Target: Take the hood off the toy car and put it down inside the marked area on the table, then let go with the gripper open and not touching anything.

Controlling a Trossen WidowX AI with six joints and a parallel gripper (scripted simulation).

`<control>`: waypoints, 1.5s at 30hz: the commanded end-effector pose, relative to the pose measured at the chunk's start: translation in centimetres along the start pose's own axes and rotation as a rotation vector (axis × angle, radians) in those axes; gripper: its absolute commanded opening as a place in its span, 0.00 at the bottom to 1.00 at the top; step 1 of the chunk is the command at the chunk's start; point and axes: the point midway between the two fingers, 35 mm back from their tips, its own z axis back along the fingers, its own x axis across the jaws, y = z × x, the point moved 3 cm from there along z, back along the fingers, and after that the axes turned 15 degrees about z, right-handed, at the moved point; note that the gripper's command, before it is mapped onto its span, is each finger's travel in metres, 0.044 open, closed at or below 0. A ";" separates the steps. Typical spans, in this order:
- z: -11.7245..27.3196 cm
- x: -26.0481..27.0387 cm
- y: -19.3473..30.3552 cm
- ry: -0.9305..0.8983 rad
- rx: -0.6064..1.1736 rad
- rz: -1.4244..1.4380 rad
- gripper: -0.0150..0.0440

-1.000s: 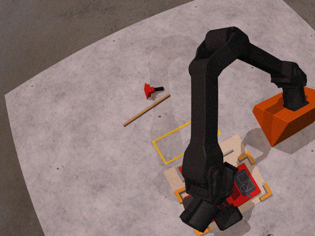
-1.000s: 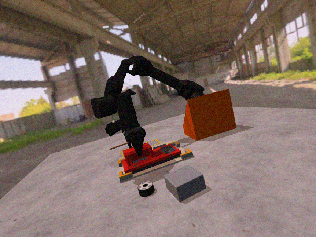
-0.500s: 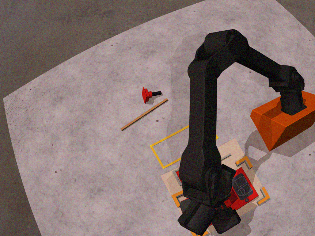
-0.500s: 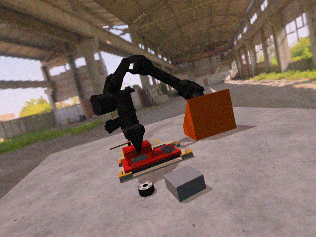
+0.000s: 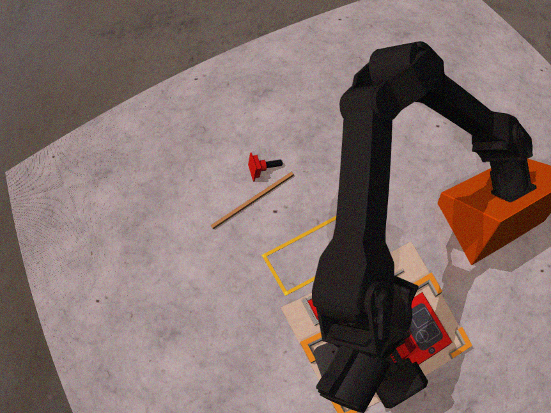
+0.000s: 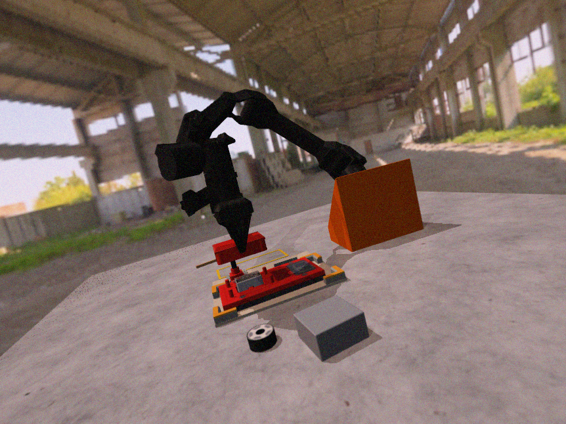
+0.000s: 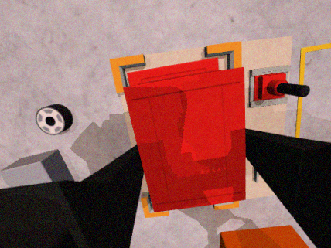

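One step done: I have the hood (image 5: 405, 346) (image 6: 255, 242) (image 7: 209, 133) off the toy car (image 5: 443, 341) (image 6: 278, 282) (image 7: 155, 74); the carry, the set-down and the letting go remain.
Marked area, leftmost from above: the yellow outline (image 5: 274, 274) (image 6: 286, 253) (image 7: 317, 48) lies beside the car's board (image 5: 408, 252) (image 6: 283, 298) (image 7: 268, 48), with no hood in it yet.
My jaws, next along: my gripper (image 5: 383, 316) (image 6: 241, 249) (image 7: 189, 141) pinches the hood across its two long sides, one finger on each.
Hood's place: up in the air over the car, well apart from the body, to the right of the outline from above.
Toy car, farther right: it sits between the board's orange corners, and the exterior view shows a grey block (image 6: 249, 280) in its uncovered front.
Hood's look: plain red and boxy, longer than wide, thin seams along the top, small vent marks towards one end, my arm's shadow across it; I see no damage.
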 end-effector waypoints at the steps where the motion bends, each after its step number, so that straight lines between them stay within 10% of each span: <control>1: -0.2 -0.2 0.1 0.000 0.003 0.001 0.25; 45: 0.8 -18.5 8.0 -0.001 0.003 0.000 0.25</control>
